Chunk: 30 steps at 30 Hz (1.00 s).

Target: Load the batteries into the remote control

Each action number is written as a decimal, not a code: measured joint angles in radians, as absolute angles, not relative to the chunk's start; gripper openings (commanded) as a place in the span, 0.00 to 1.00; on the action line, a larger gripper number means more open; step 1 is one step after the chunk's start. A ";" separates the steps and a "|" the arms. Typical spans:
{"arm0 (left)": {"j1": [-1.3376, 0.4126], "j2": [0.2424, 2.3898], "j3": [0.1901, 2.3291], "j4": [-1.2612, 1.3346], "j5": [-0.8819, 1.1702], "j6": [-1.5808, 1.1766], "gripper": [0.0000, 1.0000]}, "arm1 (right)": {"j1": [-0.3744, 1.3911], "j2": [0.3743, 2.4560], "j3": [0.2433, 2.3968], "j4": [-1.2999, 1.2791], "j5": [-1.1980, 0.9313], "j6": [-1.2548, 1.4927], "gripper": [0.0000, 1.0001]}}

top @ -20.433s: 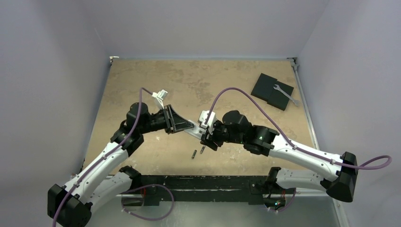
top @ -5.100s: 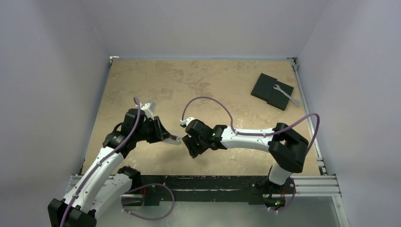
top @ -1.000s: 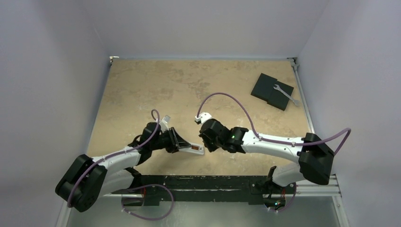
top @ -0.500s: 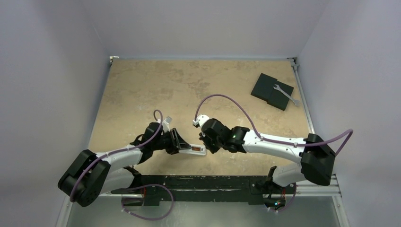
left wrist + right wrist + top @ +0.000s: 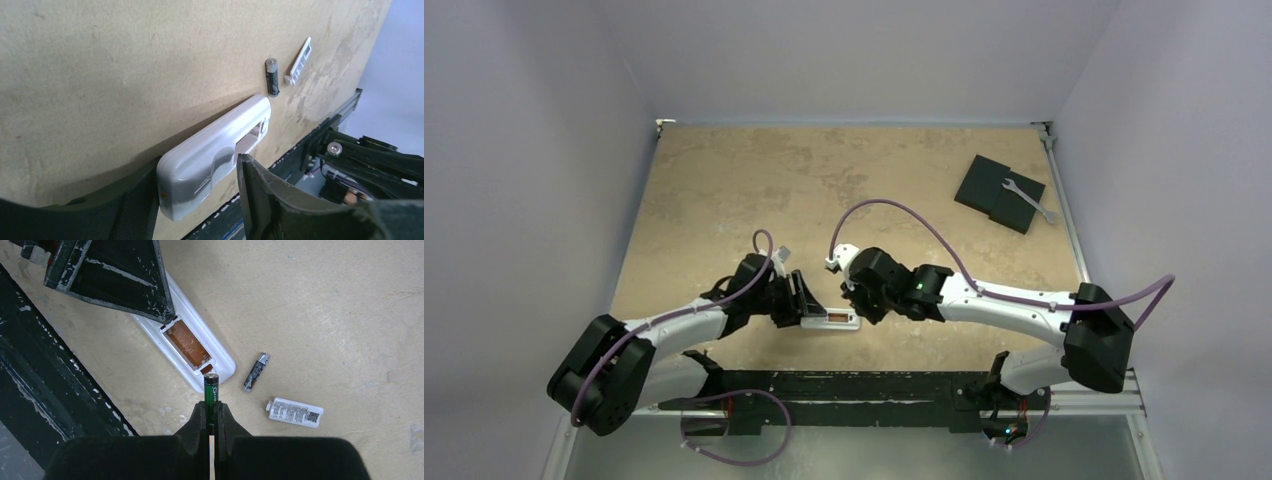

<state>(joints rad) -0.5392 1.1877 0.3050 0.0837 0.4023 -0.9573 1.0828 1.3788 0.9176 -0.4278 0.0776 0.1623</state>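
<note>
The left arm [image 5: 674, 322] and right arm [image 5: 1014, 300] share white links, black joints, looping purple cables [image 5: 889, 203].

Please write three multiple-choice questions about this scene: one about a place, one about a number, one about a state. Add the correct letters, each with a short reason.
1. Where does the loose battery lie?
A) on the table beside the remote control
B) inside the remote control
C) on top of the remote control

2. How many batteries does the right wrist view show?
A) one
B) two
C) four

3. What is the state of the right hand?
A) open, holding nothing
B) shut on a battery
C) shut on the remote control

Answers:
1 A: it rests on the table between the remote control and the white cover.
2 B: there is the loose battery and the held battery.
3 B: its fingers pinch the green-labelled held battery near the empty compartment.
</note>
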 measured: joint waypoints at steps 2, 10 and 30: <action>-0.539 1.181 0.321 0.051 0.387 -0.944 0.57 | 1.085 1.379 0.923 -0.432 0.073 0.147 0.00; -0.539 1.167 0.377 -0.064 0.320 -0.896 0.62 | 1.087 1.391 0.942 -0.436 0.033 0.072 0.00; -0.536 1.060 0.600 -0.416 0.073 -0.767 0.63 | 1.087 1.490 1.014 -0.458 -0.072 -0.194 0.00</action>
<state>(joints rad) -0.5358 1.0599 0.6003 -0.4164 0.0727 -0.7666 1.0866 1.4899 1.0142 -0.4576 -0.0715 -0.1936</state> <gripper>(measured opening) 0.629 0.040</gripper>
